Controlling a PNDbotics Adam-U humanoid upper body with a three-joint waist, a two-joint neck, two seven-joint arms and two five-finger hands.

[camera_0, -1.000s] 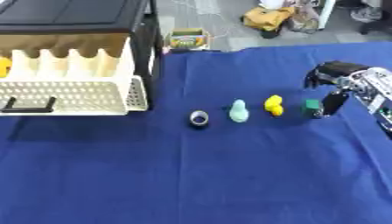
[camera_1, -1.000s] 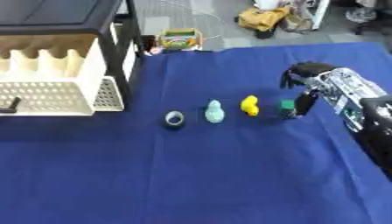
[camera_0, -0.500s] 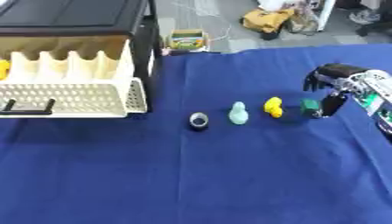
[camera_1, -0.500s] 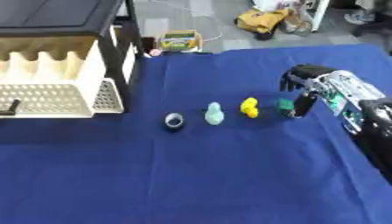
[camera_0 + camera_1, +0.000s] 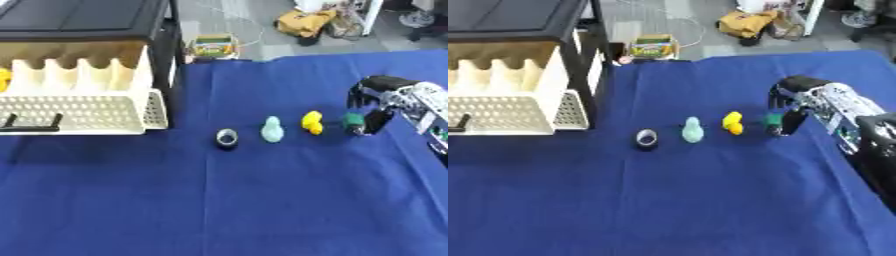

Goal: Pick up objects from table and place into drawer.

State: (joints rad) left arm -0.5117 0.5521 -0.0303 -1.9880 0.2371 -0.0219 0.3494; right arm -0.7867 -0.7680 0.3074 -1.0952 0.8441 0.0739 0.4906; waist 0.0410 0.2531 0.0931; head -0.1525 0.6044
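Four small things lie in a row on the blue cloth: a black ring [image 5: 227, 138], a pale teal figure [image 5: 272, 130], a yellow duck [image 5: 311, 122] and a small green object [image 5: 353, 120]. My right hand [image 5: 381, 98] comes in from the right. Its fingers curl over the green object and its thumb lies against the object's right side. The object still rests on the cloth. At the left, a white perforated drawer [image 5: 83, 114] with a black handle [image 5: 31, 125] stands pulled out of a black cabinet [image 5: 87, 17]. A yellow thing [image 5: 3, 80] sits at the drawer's left edge.
Cream dividers [image 5: 79, 75] rise at the back of the drawer. Beyond the table's far edge, a colourful box [image 5: 213, 46] and a yellow bag [image 5: 306, 22] lie on the floor. Bare blue cloth [image 5: 219, 200] fills the near half.
My right hand has dropped slightly and closed in on the green object. The row of small things and the drawer have not moved.
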